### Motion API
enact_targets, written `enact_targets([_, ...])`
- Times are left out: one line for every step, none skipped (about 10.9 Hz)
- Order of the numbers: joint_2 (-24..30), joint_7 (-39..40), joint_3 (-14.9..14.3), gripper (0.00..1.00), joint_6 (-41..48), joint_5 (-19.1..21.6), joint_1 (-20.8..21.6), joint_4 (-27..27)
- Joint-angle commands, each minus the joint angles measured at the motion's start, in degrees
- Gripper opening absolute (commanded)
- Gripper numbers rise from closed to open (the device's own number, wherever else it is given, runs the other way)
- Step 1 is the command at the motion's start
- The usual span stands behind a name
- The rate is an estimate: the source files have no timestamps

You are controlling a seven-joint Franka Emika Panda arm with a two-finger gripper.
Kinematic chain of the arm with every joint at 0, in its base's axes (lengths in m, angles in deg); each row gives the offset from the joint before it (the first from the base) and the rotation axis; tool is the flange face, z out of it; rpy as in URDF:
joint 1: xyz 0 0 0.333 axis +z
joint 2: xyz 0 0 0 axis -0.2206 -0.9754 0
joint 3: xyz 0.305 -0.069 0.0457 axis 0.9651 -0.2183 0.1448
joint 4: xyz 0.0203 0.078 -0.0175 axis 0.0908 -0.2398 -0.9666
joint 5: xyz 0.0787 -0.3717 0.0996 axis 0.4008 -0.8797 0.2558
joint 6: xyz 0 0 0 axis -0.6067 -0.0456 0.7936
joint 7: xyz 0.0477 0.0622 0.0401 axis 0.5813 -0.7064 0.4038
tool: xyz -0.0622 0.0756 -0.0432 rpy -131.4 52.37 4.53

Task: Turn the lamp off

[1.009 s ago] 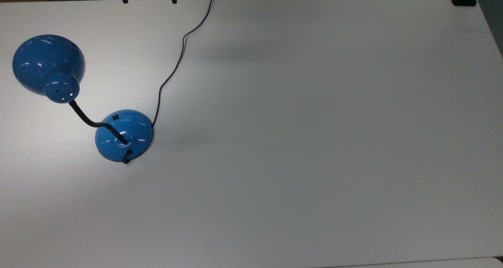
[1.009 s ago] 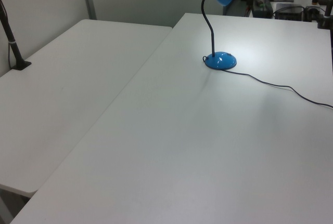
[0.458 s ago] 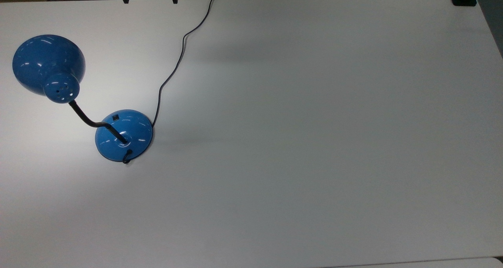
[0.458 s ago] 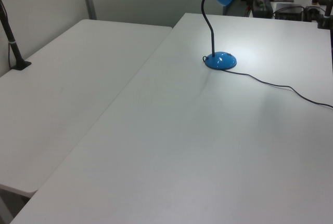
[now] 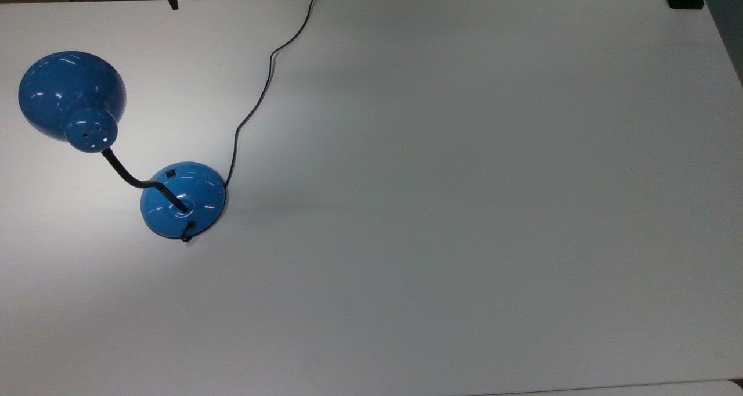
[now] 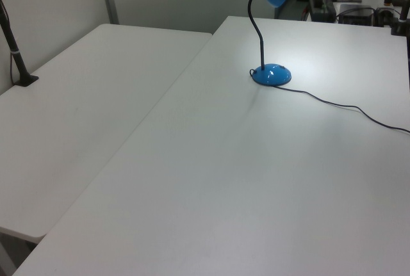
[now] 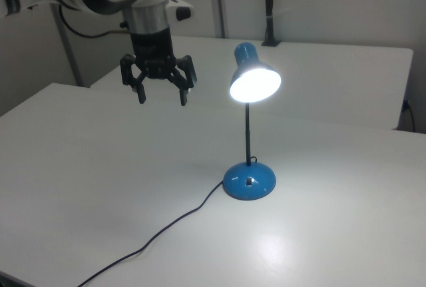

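The lamp (image 7: 249, 134) burns bright near one end of the white table (image 5: 464, 210), its switch (image 7: 248, 182) untouched; the whole job remains. The gripper (image 7: 160, 87) hangs high above the table's far edge in the right view, pointing down, fingers spread wide and empty, well apart from the base (image 7: 249, 182).

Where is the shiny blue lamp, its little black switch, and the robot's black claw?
Shiny blue lamp (image 7: 255, 82): right view, on the glowing mouth of its shade.
Little black switch (image 5: 170, 174): top view, on the round blue base.
Robot's black gripper (image 7: 162, 98): right view, midway between its open fingertips.
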Motion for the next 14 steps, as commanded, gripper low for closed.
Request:
enact_targets([0.45,10.62,-0.18,1.00,0.22,-4.97,-2.63,-4.18])
enact_targets([0.27,11.25,-0.18,1.00,-2.66,-5.60,-4.46,-6.46])
enact_targets([0.27,12.13,-0.18,1.00,-6.52,-5.61,-5.87,-8.91])
enact_targets([0.18,13.79,-0.18,0.92,-12.99,-5.18,-7.71,-11.81])
enact_targets([-0.43,13.72,-0.18,0.70,-17.50,-4.21,-9.47,-13.93])
enact_targets([-1.74,13.55,-0.18,0.43,-20.67,-2.46,-10.01,-14.65])
enact_targets([-3.32,13.28,-0.18,0.15,-23.23,0.25,-10.54,-14.74])
enact_targets([-4.90,13.28,-0.18,0.09,-25.86,3.15,-11.24,-14.74])
enact_targets([-6.74,13.28,-0.18,0.09,-28.59,4.13,-11.60,-15.26])
enact_targets([-8.24,13.11,-0.18,0.04,-32.18,5.01,-12.03,-16.14])
enact_targets([-9.56,13.11,-0.18,0.04,-36.57,7.72,-12.21,-17.10])
enact_targets([-10.79,13.19,-0.18,0.00,-41.14,9.84,-12.30,-18.16])
enact_targets([-11.67,13.19,-0.18,0.00,-43.45,10.55,-12.30,-18.52])
enact_targets([-13.34,13.11,-0.09,0.00,-45.73,11.08,-12.30,-18.69])
